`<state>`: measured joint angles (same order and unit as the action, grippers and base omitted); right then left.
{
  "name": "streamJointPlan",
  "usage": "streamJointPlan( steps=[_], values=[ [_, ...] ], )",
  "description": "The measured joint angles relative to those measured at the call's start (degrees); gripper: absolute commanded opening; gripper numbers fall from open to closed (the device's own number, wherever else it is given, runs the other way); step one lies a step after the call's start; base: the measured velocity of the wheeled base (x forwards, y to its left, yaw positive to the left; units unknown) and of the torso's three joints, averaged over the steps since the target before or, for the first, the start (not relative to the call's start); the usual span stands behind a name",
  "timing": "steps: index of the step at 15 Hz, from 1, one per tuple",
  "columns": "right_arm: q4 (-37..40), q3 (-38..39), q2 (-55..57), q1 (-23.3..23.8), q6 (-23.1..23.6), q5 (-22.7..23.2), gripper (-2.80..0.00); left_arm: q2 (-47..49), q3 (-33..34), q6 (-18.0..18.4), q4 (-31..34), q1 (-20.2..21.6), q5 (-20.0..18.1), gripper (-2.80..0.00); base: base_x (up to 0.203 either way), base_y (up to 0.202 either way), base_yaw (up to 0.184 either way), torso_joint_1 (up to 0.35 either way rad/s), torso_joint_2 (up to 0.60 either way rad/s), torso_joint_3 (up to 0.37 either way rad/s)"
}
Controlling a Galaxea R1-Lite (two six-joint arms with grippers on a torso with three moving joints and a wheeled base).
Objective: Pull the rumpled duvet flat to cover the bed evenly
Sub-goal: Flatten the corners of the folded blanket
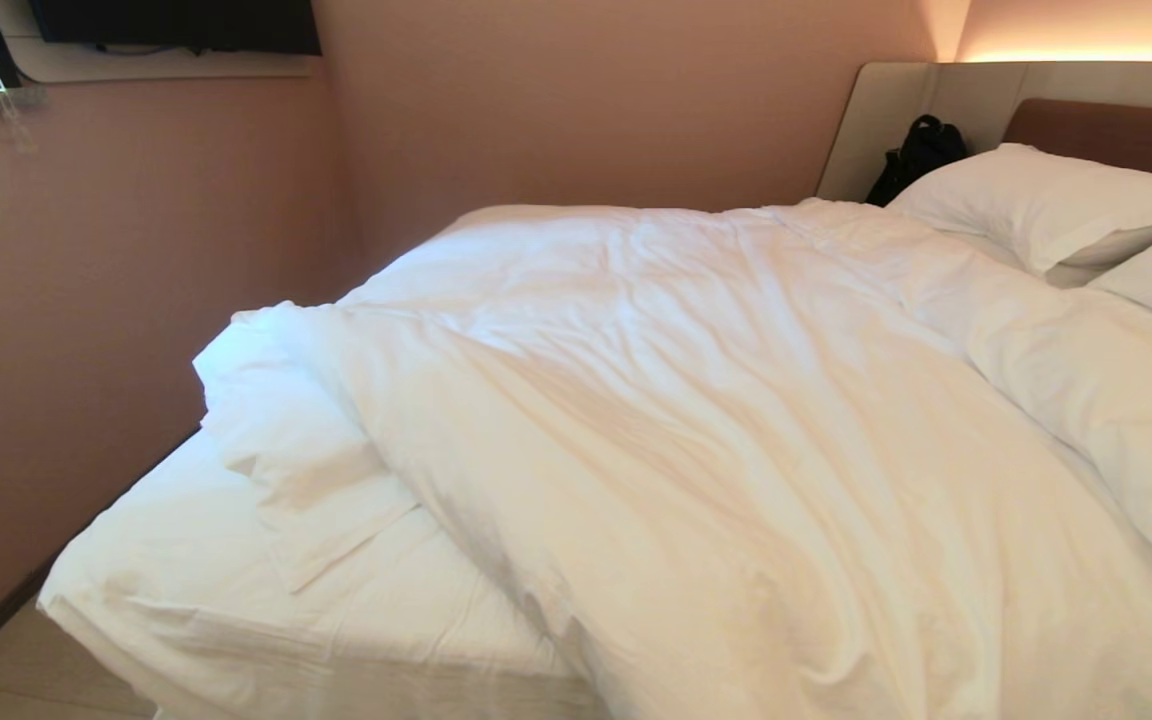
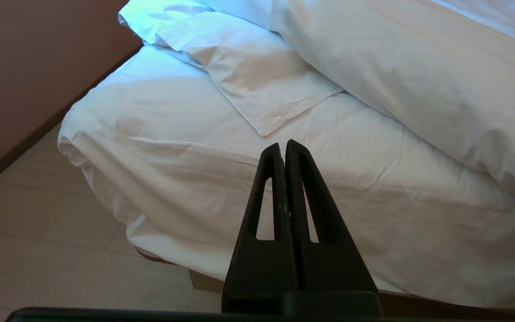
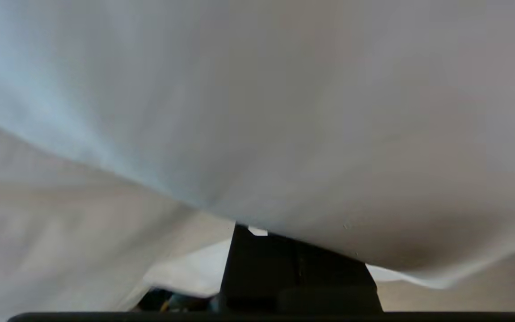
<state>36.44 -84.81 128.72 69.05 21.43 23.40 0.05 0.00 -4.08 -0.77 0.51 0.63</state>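
Your duvet [image 1: 736, 420] is lying rumpled across the bed [image 1: 236, 610], bunched back from the foot-end corner by the wall, leaving bare mattress sheet [image 2: 186, 147] there. Your left hand [image 2: 284, 150] is hovering off that corner, fingers pressed together, empty. Your right hand [image 3: 257, 237] is sitting buried under duvet fabric, fingers together; whether fabric is pinched cannot be told.

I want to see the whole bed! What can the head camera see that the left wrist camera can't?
Only the head view shows the pillows, the headboard and a black bag. Only the left wrist view shows the left end effector, shut and empty. Both show the rumpled duvet and the bare sheet corner.
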Motion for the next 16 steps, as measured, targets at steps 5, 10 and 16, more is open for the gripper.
streamJointPlan(
  steps=[5, 10, 16],
  values=[
    [-7.8, -5.2, -0.1, 4.9, 1.6, -5.7, -2.8, 0.0, 0.0, 0.0, 0.0, 0.0, 0.0, -2.8, 0.0, 0.0, 0.0, 0.0, 0.0, 0.0],
    [-8.0, -5.9, -2.9, 7.9, 5.1, -6.9, -2.8, 0.0, 0.0, 0.0, 0.0, 0.0, 0.0, -2.8, 0.0, 0.0, 0.0, 0.0, 0.0, 0.0],
    [0.5, -10.7, -12.8, 8.6, 14.4, 0.7, -2.8, 0.0, 0.0, 0.0, 0.0, 0.0, 0.0, -2.8, 0.0, 0.0, 0.0, 0.0, 0.0, 0.0]
  ],
)
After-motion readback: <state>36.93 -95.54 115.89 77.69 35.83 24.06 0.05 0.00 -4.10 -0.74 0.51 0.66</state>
